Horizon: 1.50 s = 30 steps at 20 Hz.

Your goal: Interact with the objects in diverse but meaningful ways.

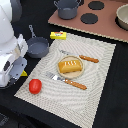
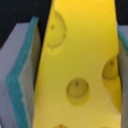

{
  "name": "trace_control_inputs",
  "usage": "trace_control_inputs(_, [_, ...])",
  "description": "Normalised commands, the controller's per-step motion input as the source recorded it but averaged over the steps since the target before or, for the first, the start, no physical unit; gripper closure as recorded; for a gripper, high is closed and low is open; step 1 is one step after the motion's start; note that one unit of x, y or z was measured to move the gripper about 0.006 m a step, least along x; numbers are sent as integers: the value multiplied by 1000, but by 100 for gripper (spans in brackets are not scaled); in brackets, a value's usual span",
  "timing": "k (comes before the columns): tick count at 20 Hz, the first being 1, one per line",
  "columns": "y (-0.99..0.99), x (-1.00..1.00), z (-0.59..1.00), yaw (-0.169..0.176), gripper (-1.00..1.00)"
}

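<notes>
My gripper (image 2: 75,65) is shut on the yellow holed cheese wedge (image 2: 80,55), which fills the wrist view between the teal finger pads (image 2: 22,80). In the exterior view the gripper (image 1: 20,70) hangs at the left edge of the striped mat, and only a yellow corner of the cheese (image 1: 24,73) shows. The red tomato (image 1: 35,86) lies on the mat just below the gripper. The golden bread loaf (image 1: 70,65) sits on a small plate mid-mat. The yellow butter block (image 1: 58,35) and the grey long-handled saucepan (image 1: 37,48) lie at the mat's far left corner.
A wooden-handled fork (image 1: 67,81) and knife (image 1: 84,57) flank the plate. A grey pot (image 1: 67,8) stands on a brown stove board (image 1: 100,22) at the back. A bowl (image 1: 122,17) sits at the exterior view's far right. The white arm (image 1: 7,35) fills the left side.
</notes>
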Motion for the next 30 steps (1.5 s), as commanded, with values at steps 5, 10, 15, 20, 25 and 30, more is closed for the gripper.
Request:
trace_control_inputs(5, [145, -96, 1000, 1, 100])
trace_control_inputs(10, [530, 0, 825, 20, 100])
trace_control_inputs(15, [767, -1, 247, 42, 100])
trace_control_inputs(20, [665, -2, 43, 51, 100])
trace_control_inputs(25, [565, -50, 0, 45, 100])
trace_control_inputs(30, [449, -277, 67, 53, 100])
